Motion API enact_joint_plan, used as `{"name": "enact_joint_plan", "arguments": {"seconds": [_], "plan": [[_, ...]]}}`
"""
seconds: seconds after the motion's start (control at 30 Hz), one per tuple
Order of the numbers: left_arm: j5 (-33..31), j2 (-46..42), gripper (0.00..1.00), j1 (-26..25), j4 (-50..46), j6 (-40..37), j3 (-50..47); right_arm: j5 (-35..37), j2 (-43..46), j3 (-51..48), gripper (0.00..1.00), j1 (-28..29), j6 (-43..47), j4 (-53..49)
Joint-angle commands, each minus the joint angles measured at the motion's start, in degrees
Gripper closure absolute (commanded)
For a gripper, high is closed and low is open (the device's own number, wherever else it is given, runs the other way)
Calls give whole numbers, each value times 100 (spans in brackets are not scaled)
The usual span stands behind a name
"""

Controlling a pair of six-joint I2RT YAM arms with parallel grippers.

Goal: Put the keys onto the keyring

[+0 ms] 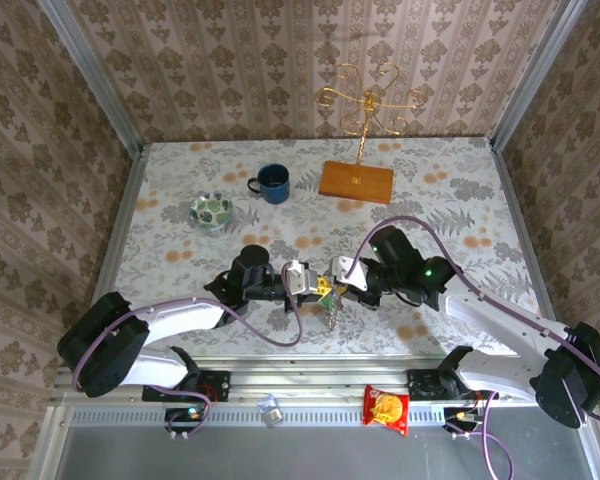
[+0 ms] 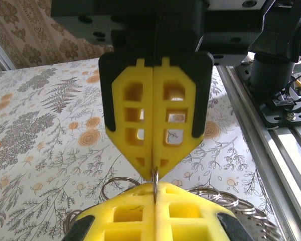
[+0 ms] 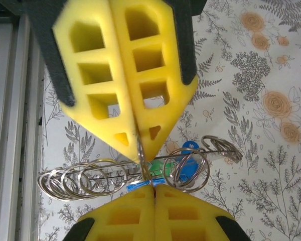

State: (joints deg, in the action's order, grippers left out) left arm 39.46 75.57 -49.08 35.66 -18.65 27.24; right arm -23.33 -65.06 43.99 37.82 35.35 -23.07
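Right, closest to me a red snack packet sits on the rail, nothing to do with this job. Just past it, over the near strip of the table, the two arms meet nose to nose. The left gripper is pinched tight, its yellow pads flat together, and the right gripper is pinched tight too, tip facing tip. Between them runs one thin sliver of metal, a ring seen edge-on, and both look clamped on it. That ring belongs to the keyring, whose silvery loops fan out beside the tips in the right wrist view and dangle toward the rail when seen from above. The keys are in that bundle, a blue tag and a green one peeking through the loops. Whether they are threaded on or only tangled there, I cannot tell.

Now the worry: two tight grips on one thin ring. If either arm pulls or twists out of step, the ring could skid out of the foam and the whole bundle drop. Prise too hard and it could bend, and the loose loops could snag on a gripper.

Further back, the dish, the mug and the wooden board with its gold stand sit well apart from all this.
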Motion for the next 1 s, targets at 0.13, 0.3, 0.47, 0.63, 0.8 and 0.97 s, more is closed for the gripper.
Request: {"name": "enact_joint_plan", "arguments": {"seconds": [0.13, 0.3, 0.47, 0.63, 0.8, 0.97], "plan": [[32, -160, 100, -5, 428, 51, -106, -291, -49, -169, 84, -120, -349, 449], [-35, -179, 100, -4, 822, 298, -292, -268, 492, -578, 69, -170, -560, 635], [-88, 8, 100, -4, 1756, 852, -502, -316, 474, -758, 68, -118, -838, 752], [-81, 184, 100, -13, 2255, 1180, -584, -431, 372, -803, 70, -76, -960, 1050], [-64, 170, 100, -18, 2262, 1201, -622, -411, 485, -817, 72, -73, -961, 1163], [49, 159, 100, -14, 2187, 1170, -606, -386, 806, -865, 70, -73, -926, 1302]]}}
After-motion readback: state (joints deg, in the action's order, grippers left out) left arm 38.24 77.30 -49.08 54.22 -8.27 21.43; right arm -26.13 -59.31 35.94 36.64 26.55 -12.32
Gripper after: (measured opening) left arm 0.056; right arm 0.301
